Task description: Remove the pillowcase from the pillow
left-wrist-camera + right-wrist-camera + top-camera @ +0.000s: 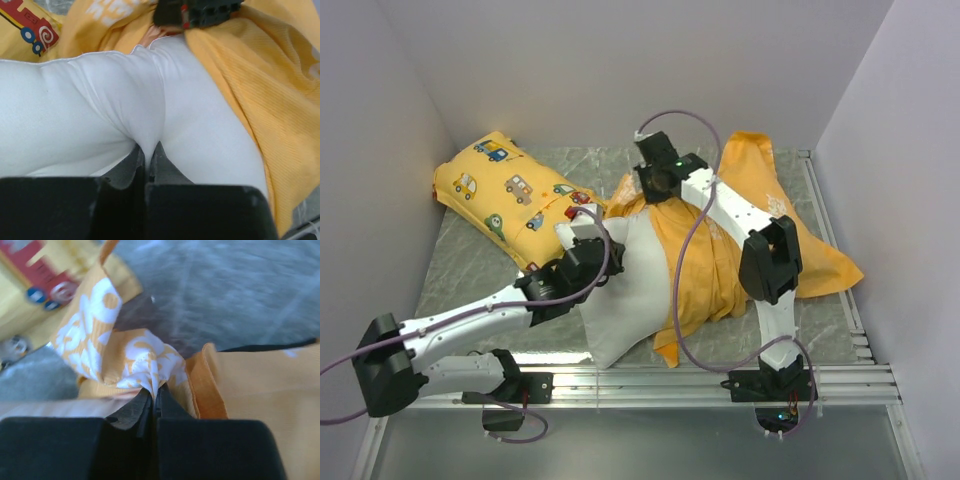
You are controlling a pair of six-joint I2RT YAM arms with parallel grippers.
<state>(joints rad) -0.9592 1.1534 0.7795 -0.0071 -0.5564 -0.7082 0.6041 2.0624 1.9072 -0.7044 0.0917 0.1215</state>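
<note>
From where I stood the job looked roughly half done. The pillow point(630, 290) lay in the middle of the counter point(460, 265) with its bare white end bulging toward the near edge. The pillowcase point(820, 265) covered only the other half and trailed in loose folds toward the right edge and the far right corner. The left gripper point(148, 152) had its fingers pressed together on a ridge of the pillow's white cover, pinching it so that creases ran up from the jaws. The right gripper point(155, 392), reaching in over the far side of the pillow, was clamped on a bunched bit of orange cloth with white print. That seemed to be close to the hemmed mouth of the case, though the wrist view was too blurred for me to be sure. The step in hand, as I judged it, was the pull-apart itself, with one arm anchoring the pillow and the other drawing the case off. The next move would call for the right arm to let go of its cloth and grip again while the left held the pillow. A slack pinch on either side would only drag the whole bundle along. The smaller yellow pillow point(505, 185) with little cars sat by the far left corner, just beside the bundle.
</note>
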